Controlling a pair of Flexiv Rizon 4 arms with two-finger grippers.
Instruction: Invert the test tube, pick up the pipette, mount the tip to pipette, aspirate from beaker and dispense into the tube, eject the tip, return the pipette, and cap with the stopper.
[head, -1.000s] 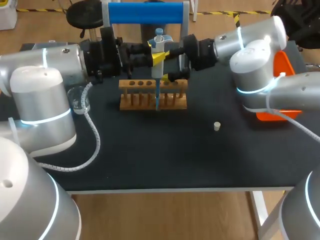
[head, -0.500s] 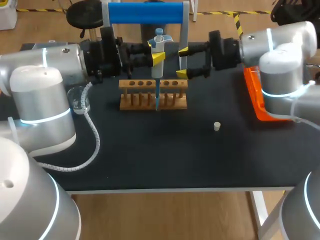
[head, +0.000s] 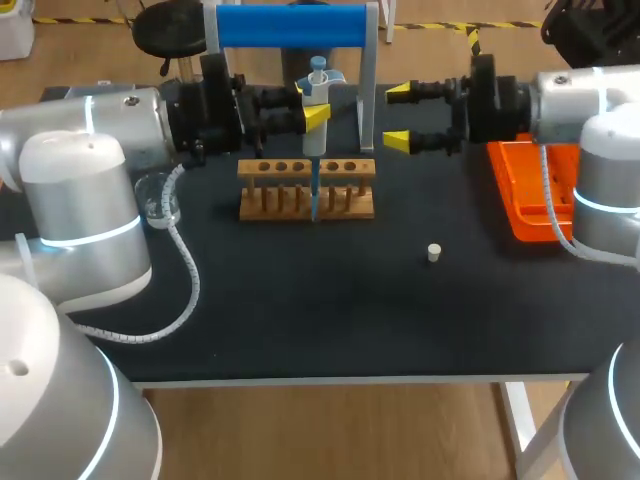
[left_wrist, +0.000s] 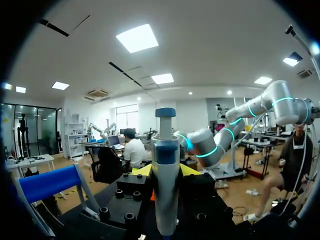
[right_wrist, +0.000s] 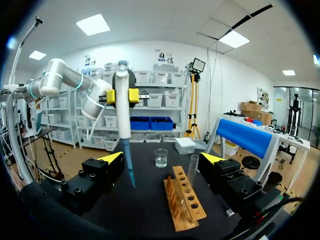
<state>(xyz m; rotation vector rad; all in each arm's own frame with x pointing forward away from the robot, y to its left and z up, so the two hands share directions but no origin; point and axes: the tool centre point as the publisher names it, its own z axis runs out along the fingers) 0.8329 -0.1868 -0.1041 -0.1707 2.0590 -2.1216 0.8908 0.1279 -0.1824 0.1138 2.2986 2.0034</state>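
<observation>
My left gripper (head: 316, 112) is shut on the white-and-blue pipette (head: 317, 95), held upright over the wooden tube rack (head: 306, 190). Its blue tip (head: 314, 195) points down at the rack's middle. In the left wrist view the pipette (left_wrist: 165, 185) stands between my yellow fingertips (left_wrist: 144, 170). My right gripper (head: 400, 117) is open and empty, right of the pipette and apart from it. In the right wrist view a glass test tube (right_wrist: 192, 170) stands in the rack (right_wrist: 184, 197), with the pipette (right_wrist: 122, 110) and the beaker (right_wrist: 161, 157) ahead. The small stopper (head: 433, 252) lies on the mat.
The glass beaker (head: 158, 197) sits at the left under my left arm. An orange tray (head: 535, 195) lies at the right edge below my right arm. The blue-topped pipette stand (head: 290, 25) rises behind the rack.
My right gripper has drawn back to the right, away from the pipette, staying open. The left gripper and pipette have not moved.
</observation>
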